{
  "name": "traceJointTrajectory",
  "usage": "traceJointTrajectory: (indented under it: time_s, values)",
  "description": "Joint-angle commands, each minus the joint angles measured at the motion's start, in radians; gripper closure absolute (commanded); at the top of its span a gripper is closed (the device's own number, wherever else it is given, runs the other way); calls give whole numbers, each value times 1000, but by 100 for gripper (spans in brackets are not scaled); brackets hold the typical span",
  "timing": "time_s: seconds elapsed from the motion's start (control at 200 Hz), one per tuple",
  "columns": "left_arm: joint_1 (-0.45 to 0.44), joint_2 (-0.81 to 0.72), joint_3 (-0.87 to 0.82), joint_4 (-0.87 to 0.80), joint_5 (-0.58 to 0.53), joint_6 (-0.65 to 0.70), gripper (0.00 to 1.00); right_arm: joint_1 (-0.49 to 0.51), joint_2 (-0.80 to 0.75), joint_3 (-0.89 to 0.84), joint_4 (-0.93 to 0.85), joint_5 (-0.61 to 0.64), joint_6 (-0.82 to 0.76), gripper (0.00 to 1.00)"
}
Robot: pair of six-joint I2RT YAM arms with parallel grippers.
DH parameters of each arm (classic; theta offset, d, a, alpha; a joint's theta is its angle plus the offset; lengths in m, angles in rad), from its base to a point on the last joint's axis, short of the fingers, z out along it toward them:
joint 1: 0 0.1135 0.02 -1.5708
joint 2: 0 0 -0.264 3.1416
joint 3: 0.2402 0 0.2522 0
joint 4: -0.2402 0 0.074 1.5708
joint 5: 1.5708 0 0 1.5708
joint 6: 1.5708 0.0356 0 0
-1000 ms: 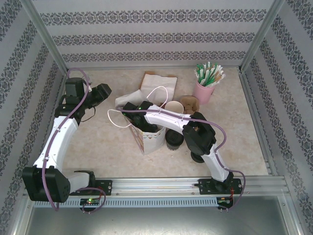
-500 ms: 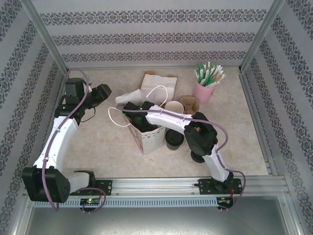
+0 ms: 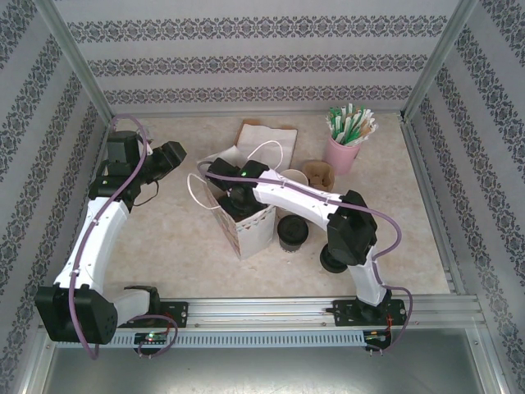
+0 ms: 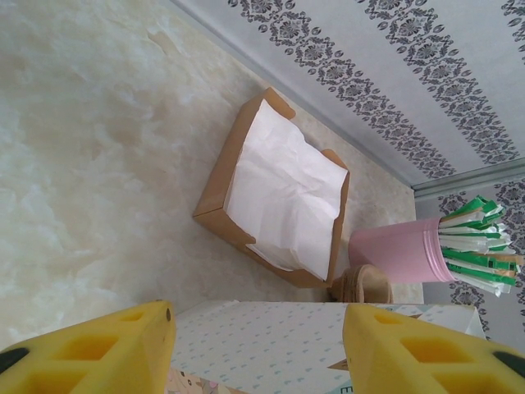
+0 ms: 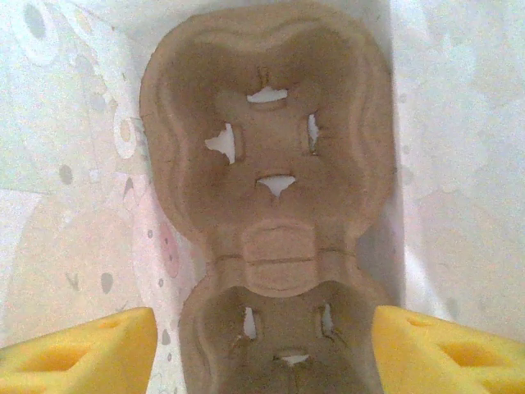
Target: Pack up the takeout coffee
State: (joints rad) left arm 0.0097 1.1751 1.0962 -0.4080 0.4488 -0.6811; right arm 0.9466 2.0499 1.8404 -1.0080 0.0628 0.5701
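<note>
A patterned paper bag (image 3: 250,226) stands open at mid-table. My right gripper (image 3: 235,195) reaches down into its mouth. In the right wrist view the gripper (image 5: 262,353) is open above a brown pulp cup carrier (image 5: 267,180) lying on the bag's floor, its wells empty. Two round black-topped things (image 3: 293,233) (image 3: 331,261) stand right of the bag. The one nearer the bag is the takeout coffee; the other is a flat lid. My left gripper (image 3: 174,155) hangs open left of the bag, holding nothing. In the left wrist view (image 4: 258,349) the bag's side (image 4: 271,336) lies beyond its fingers.
A brown box of white napkins (image 3: 267,138) (image 4: 283,193) sits behind the bag. A white lidless cup (image 3: 291,178), a brown stack (image 3: 318,172) (image 4: 365,286) and a pink cup of straws (image 3: 344,148) (image 4: 402,250) stand at the back right. Walls close three sides.
My right wrist has risen and swung toward the back over the bag's mouth, and the bag's handles have shifted. The left arm has hardly moved.
</note>
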Motion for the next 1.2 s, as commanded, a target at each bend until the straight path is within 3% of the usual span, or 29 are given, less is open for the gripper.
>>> traceJointTrajectory:
  time_s: [0.0,0.245,0.63,0.804,1.199]
  values:
    - [11,-19,32,-27,13,32,43,17,-56,56,-62,44,-7,27]
    - [10,-8,43,-59,27,59,42,30,-96,161,-132,92,-27,20]
    - [9,14,101,-135,41,134,36,36,-167,300,-175,104,-58,17]
    - [9,11,116,-174,30,171,34,37,-213,315,-199,169,-73,16]
    - [9,11,106,-183,20,195,32,51,-386,291,-288,300,-70,28]
